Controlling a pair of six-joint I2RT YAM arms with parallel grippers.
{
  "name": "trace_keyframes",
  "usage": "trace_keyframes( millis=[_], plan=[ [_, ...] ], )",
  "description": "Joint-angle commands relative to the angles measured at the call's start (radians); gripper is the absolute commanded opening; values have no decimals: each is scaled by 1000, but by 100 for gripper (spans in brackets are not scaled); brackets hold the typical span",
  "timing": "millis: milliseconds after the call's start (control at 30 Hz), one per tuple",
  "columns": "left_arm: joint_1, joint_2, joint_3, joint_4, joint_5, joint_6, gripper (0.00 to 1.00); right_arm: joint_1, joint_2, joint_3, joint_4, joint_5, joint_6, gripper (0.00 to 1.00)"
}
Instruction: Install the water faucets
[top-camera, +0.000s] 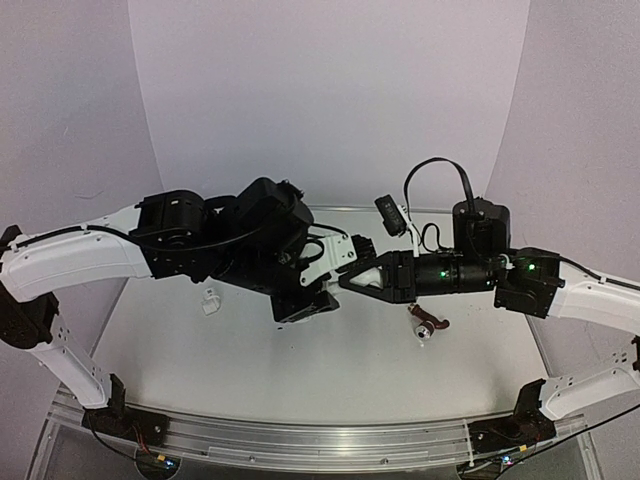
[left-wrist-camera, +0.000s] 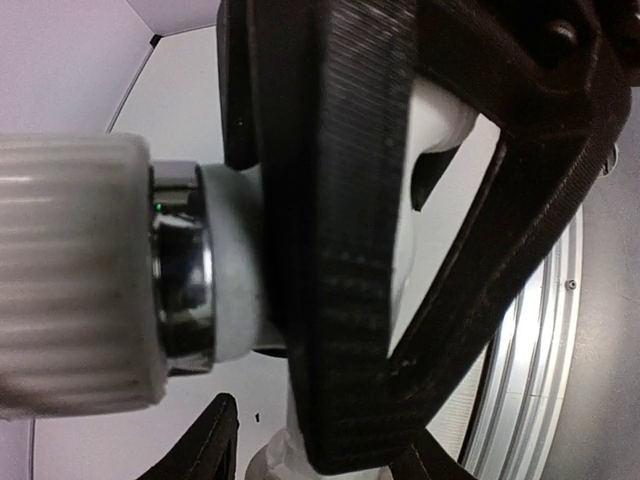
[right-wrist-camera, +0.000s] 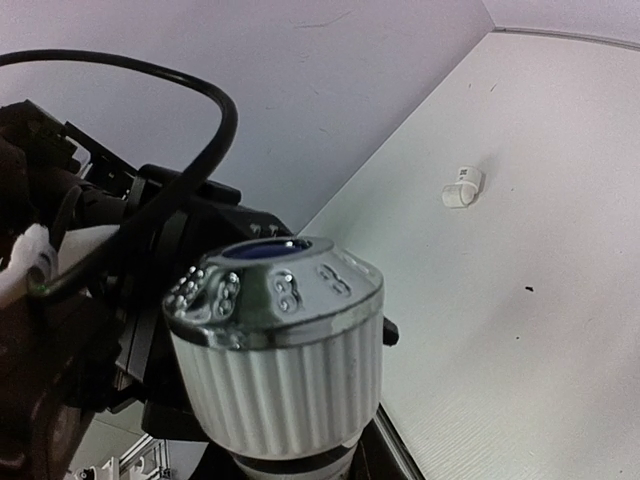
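Progress: early, no faucet seen mounted | right pincer (top-camera: 348, 279) pinching faucet (right-wrist-camera: 275, 350) above table (top-camera: 300, 380) centre | left pincer (left-wrist-camera: 318, 445) at its 9 o'clock, grip unclear | second faucet (top-camera: 428, 325) lying at 4 o'clock

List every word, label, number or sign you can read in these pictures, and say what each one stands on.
No legible text in any view.
Water faucet: the silvery top of its knob shows only raised studs around a blue centre, no letters.
White pipe fitting lying on the table: it bears a dark mark, too small to read.
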Motion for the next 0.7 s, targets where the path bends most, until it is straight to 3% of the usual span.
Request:
trace_keyframes(
  millis=[0, 200, 233, 533, 667],
  plan=[
    [-3, 26, 62, -20, -59, 13, 42, 1, -22, 11, 82, 5, 1, 1],
    [-4, -23, 25, 64, -54, -34, 19, -3, -40, 10, 79, 49, -19, 35],
    [-3, -35, 13, 86, -53, -41, 18, -5, -44, 11, 77, 53, -23, 41],
    [5, -47, -29, 98, -121, -68, 13, -38, -98, 13, 25, 86, -77, 69],
    [49, -44, -35, 101, -135, -108, 12, -102, -156, -69, -23, 109, -38, 83]
  ],
)
